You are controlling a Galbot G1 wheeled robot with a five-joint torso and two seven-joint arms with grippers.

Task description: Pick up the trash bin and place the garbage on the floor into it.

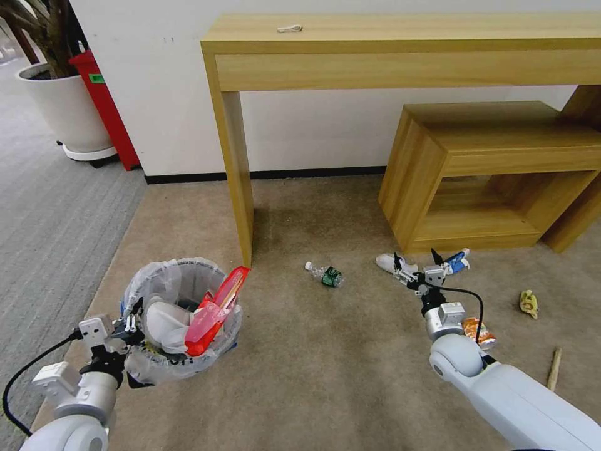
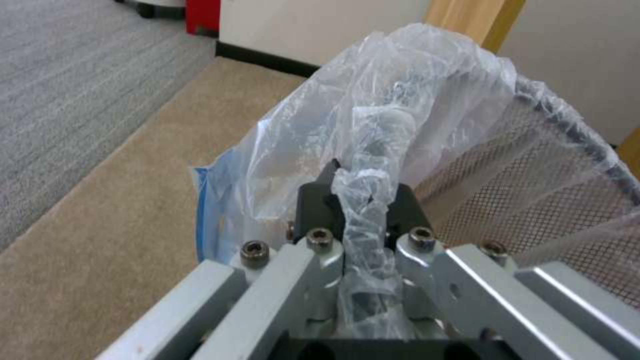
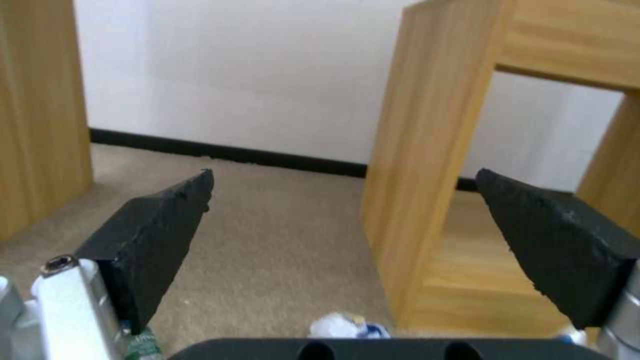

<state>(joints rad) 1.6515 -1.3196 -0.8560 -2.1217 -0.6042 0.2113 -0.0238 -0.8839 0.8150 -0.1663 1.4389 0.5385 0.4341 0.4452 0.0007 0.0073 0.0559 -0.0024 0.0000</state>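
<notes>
In the head view we hold the trash bin (image 1: 181, 319) with our left gripper (image 1: 129, 328), which pinches the bin's left rim and its plastic bag; the bin sits well to the left of the desk leg (image 1: 238, 175) and nearer to us, over the tan carpet (image 1: 313, 376). Inside the bin we see a white slipper (image 1: 164, 322) and a red wrapper (image 1: 216, 310) leaning against the far rim. Right of the desk leg a small bottle (image 1: 325, 274) lies on the carpet. Farther right of it our right gripper (image 1: 418, 266) hovers with its fingers spread, just above a white slipper (image 1: 393, 263) and beside a blue-white carton (image 1: 458, 261), both near the foot of the low wooden shelf (image 1: 494, 169). A crushed orange wrapper (image 1: 479, 332) lies beside our right arm, with a yellow scrap (image 1: 529, 303) and a wooden stick (image 1: 553, 368) farther right. In the left wrist view our left gripper (image 2: 363, 220) is pressed together on a twisted fold of the plastic bag (image 2: 373, 150), with the bin's dark mesh wall (image 2: 533, 190) beside it. In the right wrist view our right gripper (image 3: 343, 210) stands wide apart with nothing between its black fingers (image 3: 160, 235), facing the side panel of the low shelf (image 3: 427, 150), and the carton (image 3: 343, 327) lies below it at the shelf's foot.
</notes>
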